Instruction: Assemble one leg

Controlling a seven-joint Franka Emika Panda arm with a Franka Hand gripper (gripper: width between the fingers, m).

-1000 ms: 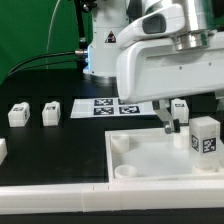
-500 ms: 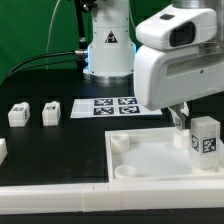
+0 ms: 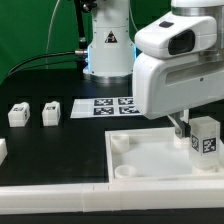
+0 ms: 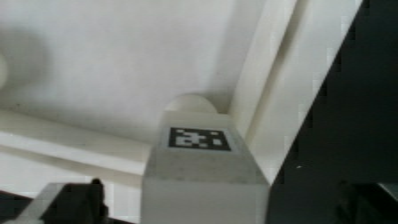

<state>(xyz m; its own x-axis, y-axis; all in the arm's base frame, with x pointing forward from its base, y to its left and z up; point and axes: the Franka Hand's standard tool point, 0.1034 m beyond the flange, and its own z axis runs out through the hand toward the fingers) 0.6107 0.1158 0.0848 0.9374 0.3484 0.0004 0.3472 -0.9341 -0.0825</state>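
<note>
A white leg (image 3: pixel 205 135) with a black-and-white tag stands upright at the corner of the large white tray (image 3: pixel 150 165), on the exterior view's right. In the wrist view the leg (image 4: pixel 199 150) rises between my two dark fingers (image 4: pixel 71 205), with a gap showing beside it. My gripper (image 3: pixel 187 127) is open, low over the tray and around the leg; the arm's body hides most of it in the exterior view. Two more white legs (image 3: pixel 18 114) (image 3: pixel 51 112) lie on the black table at the exterior view's left.
The marker board (image 3: pixel 112 106) lies on the table behind the tray. The robot base (image 3: pixel 108 50) stands at the back. A white part's edge (image 3: pixel 2 150) shows at the far left. A long white strip (image 3: pixel 60 205) runs along the front.
The arm has moved toward the exterior view's right, bringing the fingers closer to the upright leg. The leg and the other parts have not moved.
</note>
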